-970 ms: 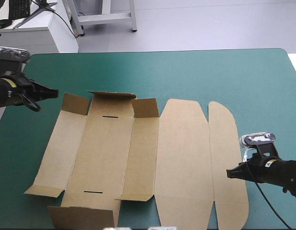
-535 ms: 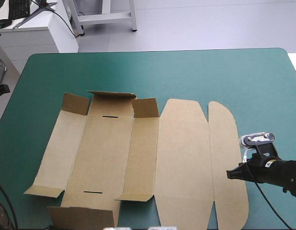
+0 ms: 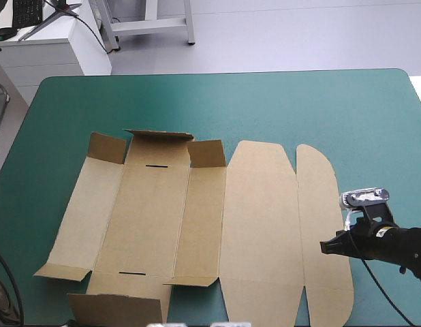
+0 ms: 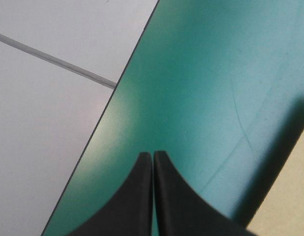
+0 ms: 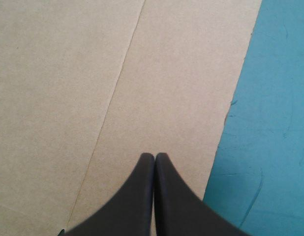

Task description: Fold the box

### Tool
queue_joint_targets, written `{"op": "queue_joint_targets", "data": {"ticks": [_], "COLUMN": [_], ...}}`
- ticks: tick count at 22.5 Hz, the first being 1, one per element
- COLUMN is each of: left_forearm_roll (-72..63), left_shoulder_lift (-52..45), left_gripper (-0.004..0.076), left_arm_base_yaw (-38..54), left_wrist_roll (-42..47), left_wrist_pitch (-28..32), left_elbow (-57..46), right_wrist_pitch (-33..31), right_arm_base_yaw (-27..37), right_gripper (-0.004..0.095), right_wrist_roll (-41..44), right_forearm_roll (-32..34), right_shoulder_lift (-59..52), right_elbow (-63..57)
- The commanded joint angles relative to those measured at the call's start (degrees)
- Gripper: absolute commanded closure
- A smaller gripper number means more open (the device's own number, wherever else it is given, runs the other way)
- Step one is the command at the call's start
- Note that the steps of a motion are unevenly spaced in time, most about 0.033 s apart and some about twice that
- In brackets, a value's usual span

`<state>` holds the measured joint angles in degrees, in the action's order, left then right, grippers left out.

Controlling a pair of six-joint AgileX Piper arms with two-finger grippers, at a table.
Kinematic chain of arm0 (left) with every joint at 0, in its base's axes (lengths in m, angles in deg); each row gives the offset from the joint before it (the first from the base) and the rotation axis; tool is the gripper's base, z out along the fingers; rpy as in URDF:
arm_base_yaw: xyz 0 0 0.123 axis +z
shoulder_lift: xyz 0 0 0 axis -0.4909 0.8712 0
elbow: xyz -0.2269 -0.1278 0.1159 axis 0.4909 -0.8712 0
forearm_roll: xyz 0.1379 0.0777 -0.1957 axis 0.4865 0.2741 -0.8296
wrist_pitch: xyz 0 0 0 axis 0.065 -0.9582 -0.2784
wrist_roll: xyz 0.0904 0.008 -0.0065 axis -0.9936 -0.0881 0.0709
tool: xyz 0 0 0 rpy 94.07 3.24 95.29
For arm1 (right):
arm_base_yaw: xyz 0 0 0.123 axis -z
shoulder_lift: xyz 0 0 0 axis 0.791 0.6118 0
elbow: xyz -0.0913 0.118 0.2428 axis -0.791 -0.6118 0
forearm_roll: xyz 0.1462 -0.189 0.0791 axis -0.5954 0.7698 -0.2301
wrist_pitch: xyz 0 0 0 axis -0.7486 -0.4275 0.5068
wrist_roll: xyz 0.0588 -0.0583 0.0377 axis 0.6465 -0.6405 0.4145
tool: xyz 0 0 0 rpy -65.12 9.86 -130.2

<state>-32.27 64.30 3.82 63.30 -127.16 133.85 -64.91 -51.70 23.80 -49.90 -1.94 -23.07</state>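
Box (image 3: pixel 258 225): flat cut sheet of matte brown board, creased into panels, mid-table on smooth teal-green cover (image 3: pixel 299 102). Right flap rounded, short left flaps tilted up. Black fins of right gripper (image 3: pixel 324 246) pressed together over rounded flap's edge. Fins of left gripper (image 4: pixel 153 153) likewise together, above bare cover near table edge.

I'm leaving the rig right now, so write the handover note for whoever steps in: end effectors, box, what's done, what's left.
Left end effector: shut, empty, over the teal-green cover near a table edge, clear of the box.
Right end effector: shut, empty, over the box's outer rounded flap.
Box: spread flat on the table, only small end flaps tilted up.
Done: no walls raised. Left: raise and tuck all walls.
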Motion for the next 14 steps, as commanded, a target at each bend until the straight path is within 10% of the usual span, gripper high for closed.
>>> {"op": "queue_joint_targets", "data": {"ticks": [1, 4, 10, 14], "left_forearm_roll": [0.7, -0.1, -0.3, -1.4], "left_shoulder_lift": [-1.8, -1.8, -1.8, -1.8], "left_gripper": [0.0733, 0.0657, 0.0218, 0.0214], "left_arm_base_yaw": [0.0, 0.0, 0.0, 0.0], "left_wrist_roll": [0.1, -1.9, -1.7, -0.8], "left_wrist_pitch": [-2.0, -2.0, -1.2, -1.1], "left_elbow": [1.3, 1.3, 1.3, 0.6], "right_wrist_pitch": [1.8, 1.8, 1.9, 1.9], "right_arm_base_yaw": [-0.1, -0.1, -0.1, -0.1], "right_gripper": [0.0928, 0.0928, 0.0928, 0.0928], "right_wrist_roll": [-0.7, -1.2, -1.2, -1.3], "right_forearm_roll": [-1.1, -1.1, -1.1, -1.1], "right_shoulder_lift": [-0.5, -0.5, -0.5, -0.5], "right_elbow": [1.3, 1.3, 1.3, 1.3]}}
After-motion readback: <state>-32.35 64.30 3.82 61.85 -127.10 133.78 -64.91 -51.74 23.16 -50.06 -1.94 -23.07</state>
